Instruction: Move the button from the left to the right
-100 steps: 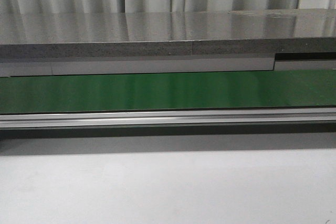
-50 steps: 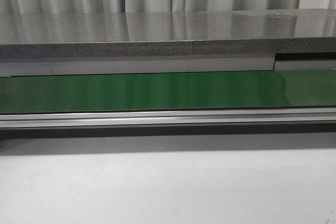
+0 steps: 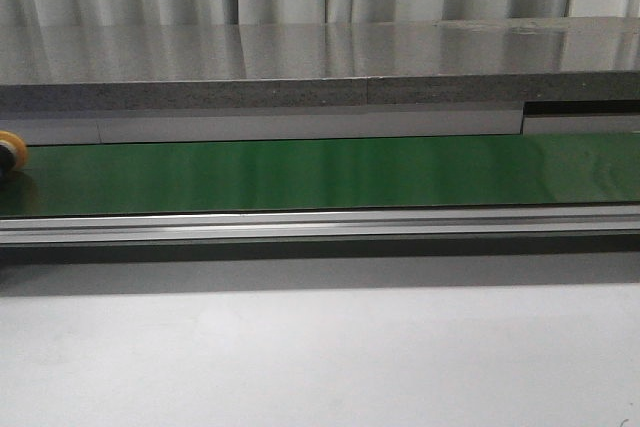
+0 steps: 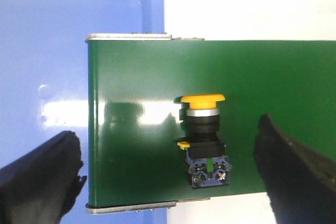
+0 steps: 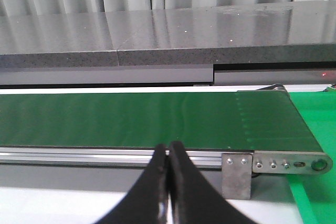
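I have the left end effector (image 4: 168, 182) spread wide above the near end of the green belt (image 4: 157, 77), its two dark fingers (image 4: 39, 177) standing on either side of the button (image 4: 203, 139) and touching nothing; it is released, not grasping. The button lies on its side on the belt, yellow cap pointing across it, black body and blue-green terminal block trailing behind, close to the belt's end where the blue bin (image 4: 52, 51) sits just beyond and below. From the front camera only a sliver of the button (image 3: 12, 152) shows, at the far left edge of the belt (image 3: 320, 175), so it sits at the left end, with the full run to the right ahead of it. I judge the belt is the carrier here: the open fingers straddle the part because it rests on the belt by itself. The right end effector (image 5: 168, 182) is clenched, fingertips pressed together and holding nothing, parked low in front of the belt's aluminium rail (image 5: 105, 156) near the right end, presumably waiting for the part. The pale surface (image 3: 320, 357) in front carries nothing I can see.
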Available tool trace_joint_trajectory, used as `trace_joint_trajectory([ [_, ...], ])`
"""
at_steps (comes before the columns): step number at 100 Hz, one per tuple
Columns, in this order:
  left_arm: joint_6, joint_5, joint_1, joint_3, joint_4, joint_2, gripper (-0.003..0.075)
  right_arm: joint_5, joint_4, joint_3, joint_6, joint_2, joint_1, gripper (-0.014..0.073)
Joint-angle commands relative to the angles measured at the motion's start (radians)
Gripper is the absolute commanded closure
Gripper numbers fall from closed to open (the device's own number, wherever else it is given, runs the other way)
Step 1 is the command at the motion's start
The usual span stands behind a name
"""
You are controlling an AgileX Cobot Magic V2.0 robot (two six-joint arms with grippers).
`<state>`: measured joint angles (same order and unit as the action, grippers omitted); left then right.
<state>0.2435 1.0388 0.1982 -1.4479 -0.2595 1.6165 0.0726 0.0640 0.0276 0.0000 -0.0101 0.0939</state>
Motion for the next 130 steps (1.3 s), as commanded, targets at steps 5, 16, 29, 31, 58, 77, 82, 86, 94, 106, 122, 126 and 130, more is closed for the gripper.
trace_joint_trajectory([
  [5, 0.054, -0.036, -0.005, -0.028, -0.097, -0.144, 0.0081, -0.084, -0.008, -0.018, 0.0, -0.018, -0.004, 0.0662],
  [16, 0.104, -0.065, -0.018, -0.01, -0.152, -0.226, 0.0081, -0.084, -0.008, -0.018, 0.0, -0.018, -0.004, 0.0662],
  [29, 0.115, -0.162, -0.053, 0.062, -0.152, -0.346, 0.0081, -0.084, -0.008, -0.018, 0.0, -0.018, -0.004, 0.0662],
  [31, 0.115, -0.182, -0.059, 0.073, -0.152, -0.367, 0.0081, -0.084, -0.008, -0.018, 0.0, -0.018, -0.004, 0.0662],
  [58, 0.117, -0.5, -0.136, 0.384, -0.12, -0.651, 0.0081, -0.084, -0.008, -0.018, 0.0, -0.018, -0.004, 0.0662],
  [77, 0.117, -0.755, -0.145, 0.652, -0.104, -0.871, 0.0081, -0.084, -0.008, -0.018, 0.0, -0.018, -0.004, 0.0662],
  [82, 0.117, -0.81, -0.145, 0.723, -0.104, -0.929, 0.0081, -0.084, -0.008, -0.018, 0.0, -0.018, -0.004, 0.0662],
  [86, 0.117, -0.844, -0.145, 0.782, -0.104, -0.971, 0.0081, -0.084, -0.008, -0.018, 0.0, -0.018, -0.004, 0.0662],
  [94, 0.117, -0.901, -0.145, 0.881, -0.104, -1.07, 0.0081, -0.084, -0.008, -0.018, 0.0, -0.018, -0.004, 0.0662],
  [106, 0.117, -0.912, -0.145, 1.01, -0.104, -1.187, 0.0081, -0.084, -0.008, -0.018, 0.0, -0.018, -0.004, 0.0662],
  [122, 0.117, -0.912, -0.145, 1.125, -0.104, -1.291, 0.0081, -0.084, -0.008, -0.018, 0.0, -0.018, -0.004, 0.0662],
  [126, 0.117, -0.912, -0.145, 1.145, -0.104, -1.305, 0.0081, -0.084, -0.008, -0.018, 0.0, -0.018, -0.004, 0.0662],
  [130, 0.117, -0.914, -0.145, 1.159, -0.104, -1.309, 0.0081, -0.084, -0.008, -0.018, 0.0, -0.018, -0.004, 0.0662],
])
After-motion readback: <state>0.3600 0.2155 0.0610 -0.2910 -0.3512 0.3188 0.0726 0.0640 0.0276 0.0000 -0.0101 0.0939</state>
